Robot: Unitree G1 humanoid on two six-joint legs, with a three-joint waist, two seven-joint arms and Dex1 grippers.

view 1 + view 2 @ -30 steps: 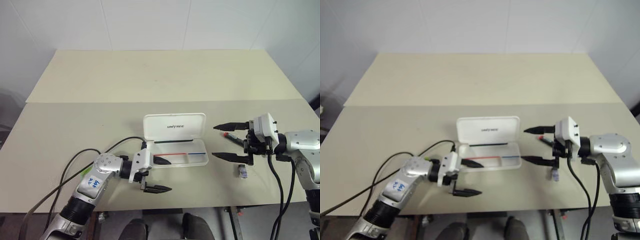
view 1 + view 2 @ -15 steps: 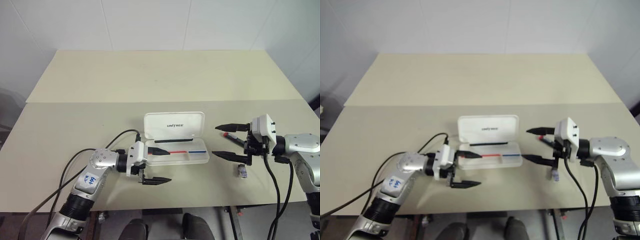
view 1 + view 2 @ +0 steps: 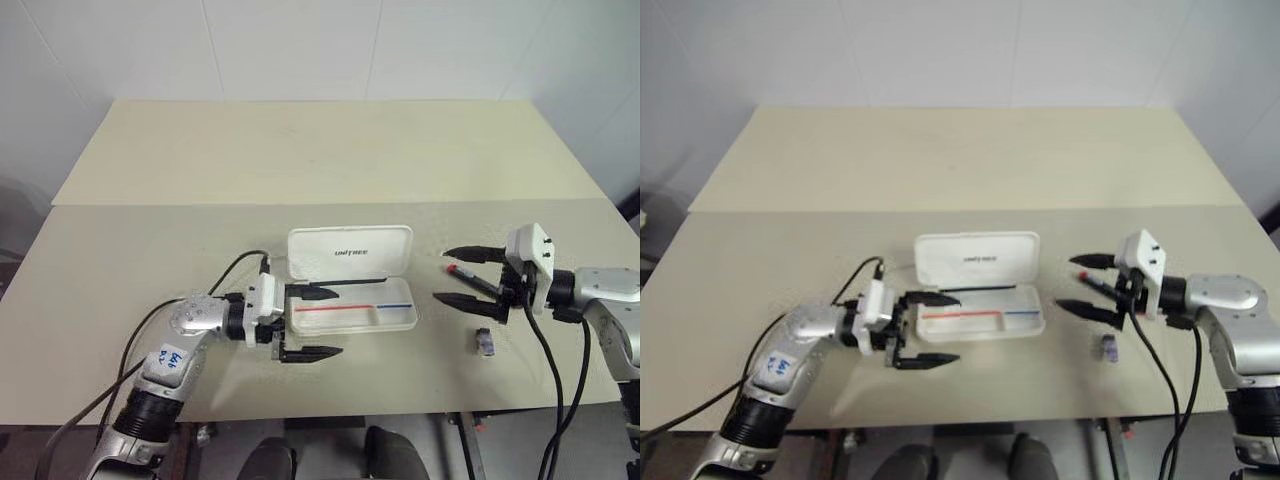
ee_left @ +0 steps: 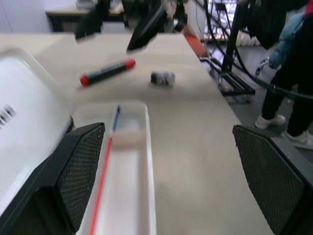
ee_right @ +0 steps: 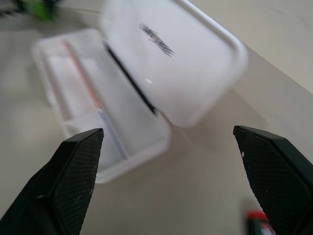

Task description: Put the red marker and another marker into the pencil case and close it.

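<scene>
The pencil case (image 3: 352, 318) lies open in mid-table, its white lid (image 3: 350, 253) printed "UNITREE" tilted back and a red and blue stripe along the tray (image 4: 128, 191). The red marker (image 3: 470, 276), black with red ends, lies on the table right of the case (image 4: 107, 72). My right gripper (image 3: 442, 276) hovers open over it, one finger on either side, gripping nothing. At the case's left end my left gripper (image 3: 326, 323) is open and empty, one finger over the hinge side, the other in front of the tray. A blurred light-green object (image 5: 41, 9), perhaps the other marker, shows past that end.
A small grey-purple object (image 3: 485, 343) lies on the table in front of the red marker (image 4: 163, 78). The table (image 3: 300, 150) stretches bare behind the case. Black cables trail from both wrists. Past the table's right end in the left wrist view stand a person's legs (image 4: 288, 98).
My left gripper has risen and shifted slightly at the case's left end. My right gripper has drawn back to the right, away from the case, and sunk slightly over the red marker.
</scene>
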